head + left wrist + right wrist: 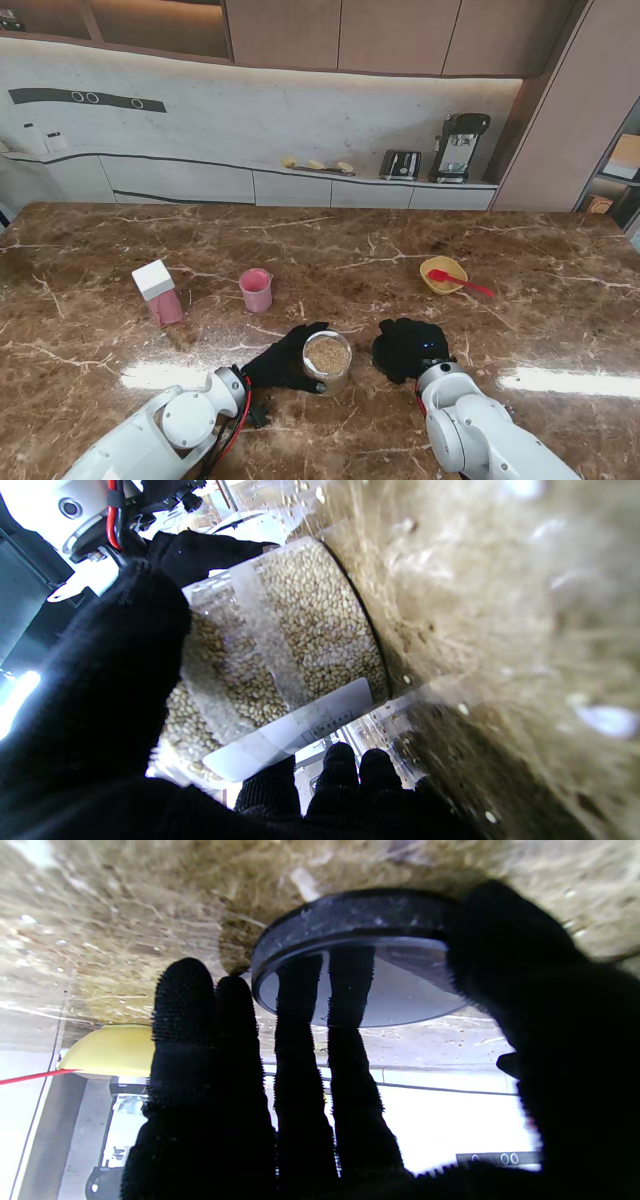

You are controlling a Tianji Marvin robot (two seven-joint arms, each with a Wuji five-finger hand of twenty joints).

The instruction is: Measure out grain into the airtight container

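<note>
left hand grips the clear grain-filled container, upright on the marble table. right hand, just right of it, clasps the dark lid against the tabletop. farther out: pink cup, yellow bowl with red spoon.

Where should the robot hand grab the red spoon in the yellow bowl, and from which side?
Take the spoon by its handle, which sticks out over the right rim of the bowl. Come from the right and above: the scoop end lies inside the bowl, so only the handle is free.
</note>
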